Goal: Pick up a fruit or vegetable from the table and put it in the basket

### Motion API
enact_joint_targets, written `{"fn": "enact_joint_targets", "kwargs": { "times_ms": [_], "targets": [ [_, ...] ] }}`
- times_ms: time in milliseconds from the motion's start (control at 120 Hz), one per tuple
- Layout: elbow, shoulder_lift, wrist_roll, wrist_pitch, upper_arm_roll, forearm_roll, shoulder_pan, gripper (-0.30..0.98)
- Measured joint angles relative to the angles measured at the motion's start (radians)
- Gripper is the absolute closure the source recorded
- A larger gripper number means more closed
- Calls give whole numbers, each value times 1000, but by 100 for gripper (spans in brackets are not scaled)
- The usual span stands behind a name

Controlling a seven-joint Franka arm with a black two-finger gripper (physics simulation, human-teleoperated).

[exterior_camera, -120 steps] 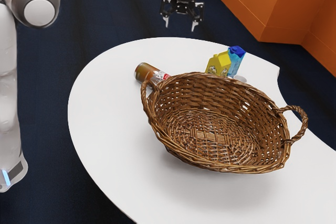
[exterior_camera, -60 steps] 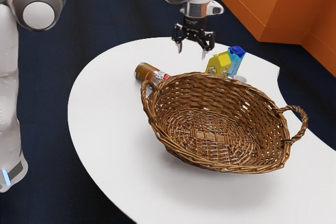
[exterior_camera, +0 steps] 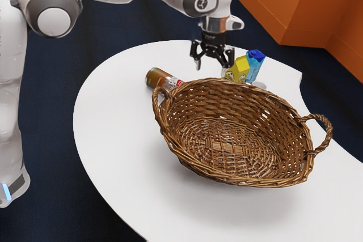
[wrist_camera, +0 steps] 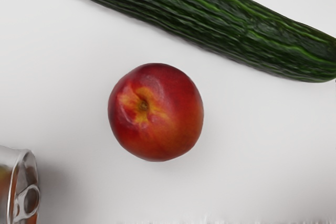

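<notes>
White links of the robot's arm (exterior_camera: 11, 83) stand at the exterior view's left and reach across the top toward its right, over a dark blue floor (exterior_camera: 54, 140). Next comes the white table (exterior_camera: 108, 128) with its curved edge. On it lies an orange-brown cylinder (exterior_camera: 160, 79) with a red-and-white label, tipped on its side near one handle of the brown wicker basket (exterior_camera: 227, 182). The black gripper (exterior_camera: 214, 66) hangs beyond the basket's far rim, pointing down, its two fingers spread wide with nothing between them. Farther right stand a yellow carton (exterior_camera: 237, 71) and, close by it, a blue one (exterior_camera: 255, 66), with an orange wall (exterior_camera: 283, 9) behind. In the wrist view, again from left to right, there is first the metal end of a can (wrist_camera: 22, 192) with a ring pull; whether it belongs to the labelled cylinder cannot be told. Then comes a red nectarine (wrist_camera: 156, 112) with a yellow patch around its stem hollow. It rests on the table under the gripper, outside the basket, apart from both the can and the long, dark green, ridged cucumber (wrist_camera: 210, 14) lying on its other side.
</notes>
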Motion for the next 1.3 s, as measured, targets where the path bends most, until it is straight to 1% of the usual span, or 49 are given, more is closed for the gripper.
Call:
{"fn": "enact_joint_targets", "kwargs": {
  "times_ms": [142, 342, 508, 1092, 1300],
  "targets": [
    [1, 32, 17, 8, -2, -18, 9, 0],
    [2, 67, 36, 29, -4, -25, 14, 0],
    [2, 80, 47, 43, -3, -42, 40, 0],
    [8, 157, 70, 102, -22, -63, 62, 0],
    [11, 162, 73, 116, -42, -64, 78, 0]
  ]
}}
